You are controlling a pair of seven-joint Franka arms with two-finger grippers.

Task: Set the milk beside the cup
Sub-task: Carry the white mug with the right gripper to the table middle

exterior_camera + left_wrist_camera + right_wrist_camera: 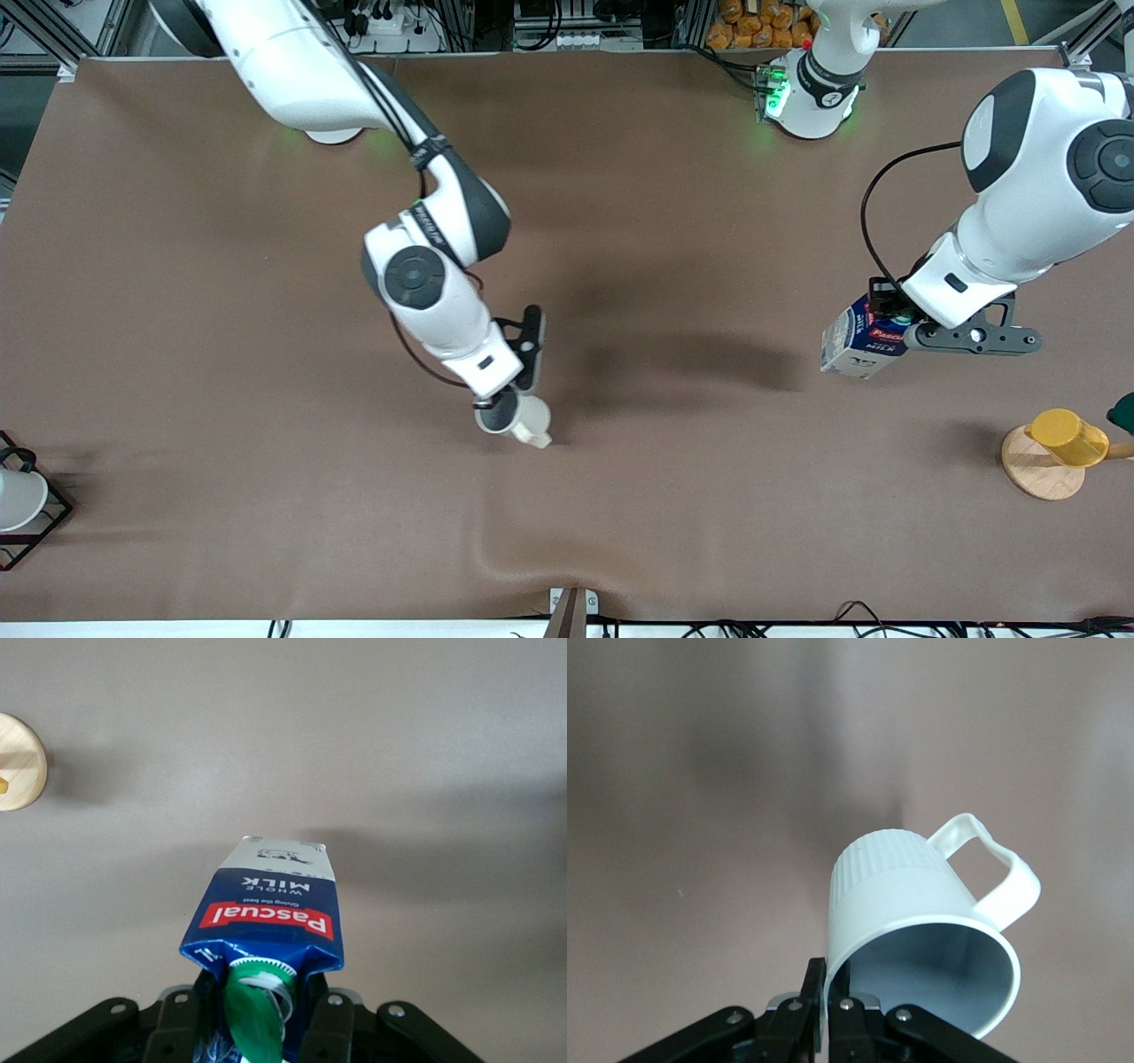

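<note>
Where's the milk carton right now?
The milk hangs in the left pincer above the table's left-arm end, near the yellow cup.

A high front camera overlooks the whole table [620,532]; each wrist camera looks closely past its own fingers.

Glossy white arms [425,292] with dark grey joint caps, black cables, black screw-studded pincer mounts.
</note>
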